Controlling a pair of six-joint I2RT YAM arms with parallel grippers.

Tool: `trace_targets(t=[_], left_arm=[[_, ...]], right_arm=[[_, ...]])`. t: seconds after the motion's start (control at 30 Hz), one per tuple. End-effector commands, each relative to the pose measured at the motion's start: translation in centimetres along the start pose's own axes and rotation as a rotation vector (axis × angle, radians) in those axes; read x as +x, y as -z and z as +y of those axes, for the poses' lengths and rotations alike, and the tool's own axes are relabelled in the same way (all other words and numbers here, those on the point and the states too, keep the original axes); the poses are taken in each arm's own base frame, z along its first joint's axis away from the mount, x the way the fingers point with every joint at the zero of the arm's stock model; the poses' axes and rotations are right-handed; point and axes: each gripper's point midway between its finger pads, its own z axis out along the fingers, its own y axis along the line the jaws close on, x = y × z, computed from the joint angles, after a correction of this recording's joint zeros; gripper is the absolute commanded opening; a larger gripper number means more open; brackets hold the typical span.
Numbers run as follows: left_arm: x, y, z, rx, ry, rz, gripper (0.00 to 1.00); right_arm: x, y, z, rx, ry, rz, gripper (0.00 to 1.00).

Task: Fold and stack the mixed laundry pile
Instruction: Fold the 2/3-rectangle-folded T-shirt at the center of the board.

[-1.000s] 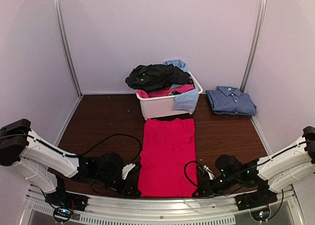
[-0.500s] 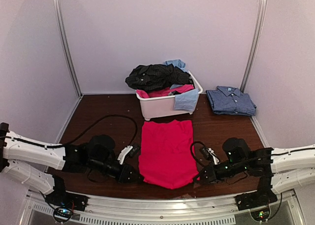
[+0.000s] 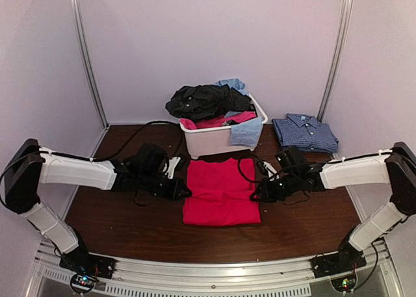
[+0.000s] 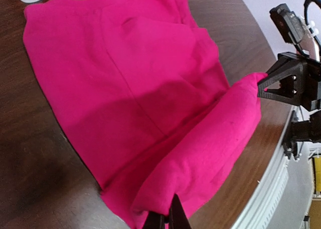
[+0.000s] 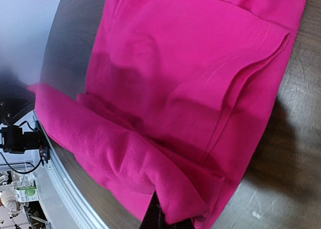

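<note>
Midway through a fold, the left gripper point(image 3: 184, 193) and right gripper point(image 3: 256, 196) stay clamped on the pink shirt's point(image 3: 221, 196) hem, which has been swept from the near edge toward the tub point(image 3: 214, 142). The hem is still held up off the table before the tub, not yet ready for release.

Soft, even light; a shadow crosses the pink garment point(image 4: 125, 63).
</note>
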Motion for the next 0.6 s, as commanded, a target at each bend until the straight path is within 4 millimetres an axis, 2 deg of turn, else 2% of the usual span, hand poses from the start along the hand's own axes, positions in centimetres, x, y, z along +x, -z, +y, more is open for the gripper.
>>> trace_targets(t=[0.0,0.07,0.17,0.23,0.3,0.37,0.47,0.57], left_arm=[[-1.1,-2.6,2.7,-0.073,-0.037,-0.015,0.0],[-0.5,-3.9,3.5,-0.08,-0.043,0.004,0.0],[1.8,-5.3,4.8,-0.088,-0.037,0.06,0.0],[3.3,-5.3,4.6,-0.054,-0.028,0.082,0.0],[5.0,-5.0,3.9,-0.04,-0.035,0.104,0.0],[6.9,-4.3,2.5,-0.023,-0.054,0.13,0.0],[9.4,-3.2,0.3,0.008,-0.072,0.161,0.0],[10.5,-1.8,-1.5,0.05,-0.069,0.16,0.0]], right_arm=[[-1.3,-2.8,-2.2,0.032,0.095,0.015,0.0],[-0.7,-4.2,-3.2,0.04,0.093,0.046,0.0],[0.5,-5.3,-3.9,0.02,0.07,0.083,0.0],[1.6,-5.2,-4.1,0.007,0.058,0.097,0.0],[3.6,-4.6,-4.3,-0.001,0.028,0.126,0.0],[5.2,-3.9,-3.5,-0.026,0.007,0.131,0.0],[7.9,-2.7,-1.3,-0.066,0.002,0.146,0.0],[10.2,-1.8,0.7,-0.092,0.003,0.165,0.0]])
